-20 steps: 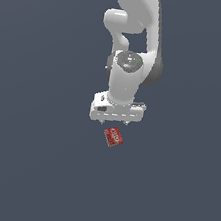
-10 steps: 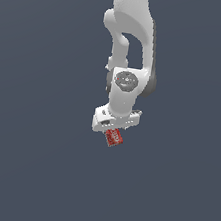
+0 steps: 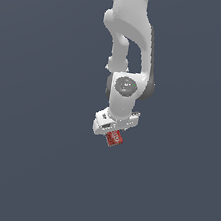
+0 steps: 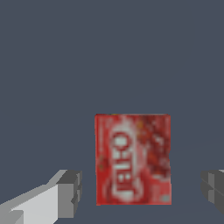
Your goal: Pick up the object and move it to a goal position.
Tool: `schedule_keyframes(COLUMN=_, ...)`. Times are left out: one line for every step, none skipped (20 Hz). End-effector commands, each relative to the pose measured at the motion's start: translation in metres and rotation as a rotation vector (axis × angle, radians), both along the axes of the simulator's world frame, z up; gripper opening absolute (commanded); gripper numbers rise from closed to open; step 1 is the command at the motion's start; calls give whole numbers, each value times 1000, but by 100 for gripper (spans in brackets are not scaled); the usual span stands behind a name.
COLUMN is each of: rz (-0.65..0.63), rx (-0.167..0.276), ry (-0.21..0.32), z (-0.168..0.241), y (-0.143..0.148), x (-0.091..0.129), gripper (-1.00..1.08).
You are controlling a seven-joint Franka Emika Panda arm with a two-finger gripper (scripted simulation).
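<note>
Your gripper (image 4: 139,192) is spread wide: in the wrist view the two grey fingertips (image 4: 70,192) sit on either side of the red box (image 4: 133,159), with a clear gap of floor showing between each pad and the box's edge. No contact on either side that you can see.

The box lies flat on the dark grey floor (image 3: 22,169), face up, white lettering readable as a vertical strip in the wrist view. Its edges run square to the line between the fingers, so the narrow dimension sits across the jaw opening. It is noticeably narrower than the opening.

In the exterior view the arm (image 3: 129,44) hangs down from the top of the picture, wrist pointing at the floor. The white hand body (image 3: 114,123) sits directly over the box (image 3: 114,139), and only the lower part of the box pokes out below the hand, tilted slightly relative to that view. The fingers themselves are hidden behind the hand there, so you cannot judge finger height above the floor from that angle.

Nothing else on the floor in either view.
</note>
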State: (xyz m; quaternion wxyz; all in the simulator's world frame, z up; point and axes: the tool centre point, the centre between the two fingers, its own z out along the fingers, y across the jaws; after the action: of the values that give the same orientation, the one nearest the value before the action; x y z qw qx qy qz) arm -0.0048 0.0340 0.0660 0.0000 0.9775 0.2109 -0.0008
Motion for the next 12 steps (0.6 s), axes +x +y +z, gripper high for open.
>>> schedule_keyframes(rz=0, rx=0, ry=0, z=-1, y=0, x=0, gripper=100)
schedule_keyframes(rz=0, rx=0, ry=0, z=-3, y=0, x=0, gripper=100)
schedule_keyframes(rz=1, rx=0, ry=-1, z=-5, y=0, x=0, gripper=100)
schedule_keyframes(rz=1, rx=0, ry=-1, z=-8, y=0, x=0, gripper=100)
schedule_keyframes(rz=1, rx=0, ry=-1, z=-12, y=0, x=0, gripper=100)
schedule_keyframes(rz=1, rx=0, ry=-1, z=-16, y=0, x=0, gripper=100)
schedule_keyframes(rz=2, rx=0, ry=-1, z=-21, y=0, x=-1, gripper=100)
schedule_keyframes(rz=3, rx=0, ry=-1, z=-27, y=0, x=-1, gripper=100)
schedule_keyframes(rz=3, rx=0, ry=-1, z=-32, y=0, x=-1, gripper=100)
schedule_keyframes(rz=4, rx=0, ry=-1, z=-37, y=0, x=-1, gripper=100)
schedule_keyframes(rz=4, rx=0, ry=-1, z=-41, y=0, x=-1, gripper=100)
schedule_keyframes(rz=5, rx=0, ry=-1, z=-44, y=0, x=-1, gripper=100)
